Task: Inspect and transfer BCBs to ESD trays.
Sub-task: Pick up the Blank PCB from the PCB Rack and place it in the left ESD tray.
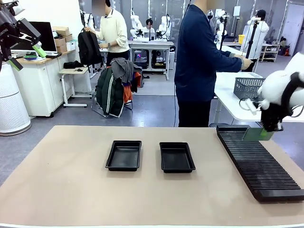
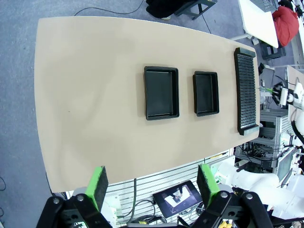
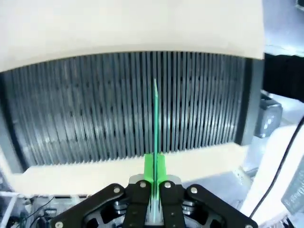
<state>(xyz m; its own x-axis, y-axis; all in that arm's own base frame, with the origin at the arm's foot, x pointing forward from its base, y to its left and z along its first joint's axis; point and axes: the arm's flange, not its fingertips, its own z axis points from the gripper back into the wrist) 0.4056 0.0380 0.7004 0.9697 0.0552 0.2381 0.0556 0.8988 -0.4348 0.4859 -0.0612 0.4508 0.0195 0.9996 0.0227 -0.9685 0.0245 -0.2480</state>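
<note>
Jaws on my right gripper [image 1: 268, 129] are clamped flat against a BCB [image 1: 256, 135], a thin, matte, pale grey-green board. It hangs at the far right of the table [image 1: 61, 180], just over the far end of the rack [image 1: 261, 166]. Along my fingers the board shows edge-on, a narrow sliver standing across the rack's close black ribs. Its lower edge is clear of the slots.

My left gripper [image 2: 152, 183] is raised high at the far left, its jaws wide apart and nothing between the green pads [image 2: 98, 183].

Two trays [image 1: 124, 155] lie side by side at the middle of the smooth beige top, well apart from the rack. They are shallow black plastic with raised rims and rounded corners.

A person [image 1: 199, 61] in a dark blue top stands at the far side.
</note>
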